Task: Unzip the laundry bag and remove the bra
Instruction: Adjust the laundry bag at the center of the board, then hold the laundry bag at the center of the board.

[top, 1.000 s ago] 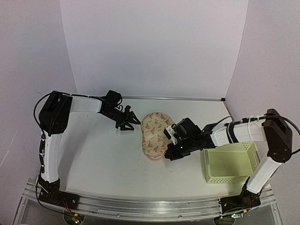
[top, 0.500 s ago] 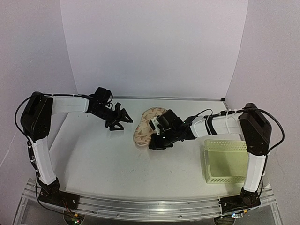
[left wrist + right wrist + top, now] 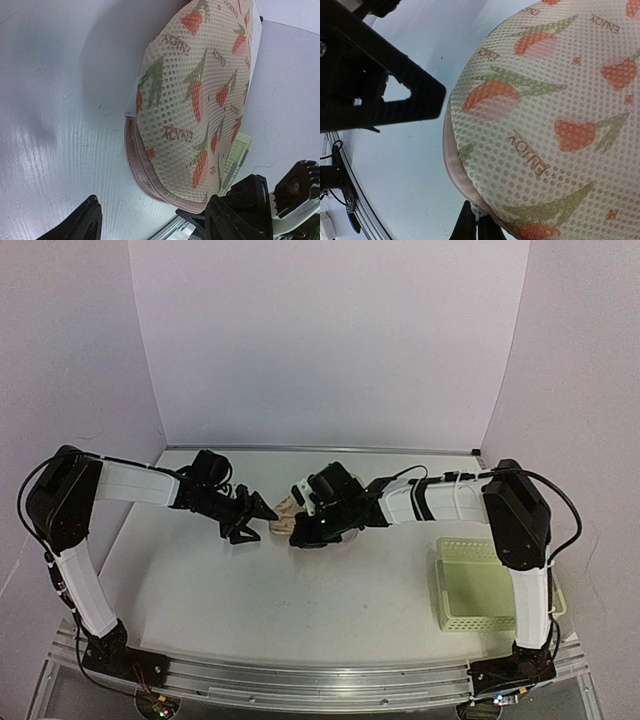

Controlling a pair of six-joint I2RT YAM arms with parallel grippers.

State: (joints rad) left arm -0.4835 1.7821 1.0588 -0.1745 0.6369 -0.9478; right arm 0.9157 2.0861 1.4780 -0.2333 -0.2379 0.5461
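The laundry bag (image 3: 200,100) sits out in the middle of the table (image 3: 300,610), with both grippers at one end, and seems tipped up on its edge rather than lying flat. It is a light, floppy thing: open mesh with a leaf-and-tulip print, domed over whatever fills it. I would expect it to sag and slide if pushed, and mesh like that snags easily. The firmest part looks to be the pinkish band (image 3: 134,167) running round the rim, where the zip lies, so to my eye that is the place to take hold.

The right gripper (image 3: 475,227) has its fingers pressed together on a small pale tab (image 3: 478,212) at that rim, likely the zip pull, though it is too small to be sure. The left gripper (image 3: 262,523) hangs just beside the same end of the bag, its fingers (image 3: 235,215) spread wide and holding nothing. From here it looks placed to pinch the rim and steady the bag while the zip is drawn.

The bra is nowhere to be seen; I take it to be inside, soft and light.

Counting up: one bag, one pale green basket (image 3: 480,585) well apart on the right, two arms, no bra in sight.
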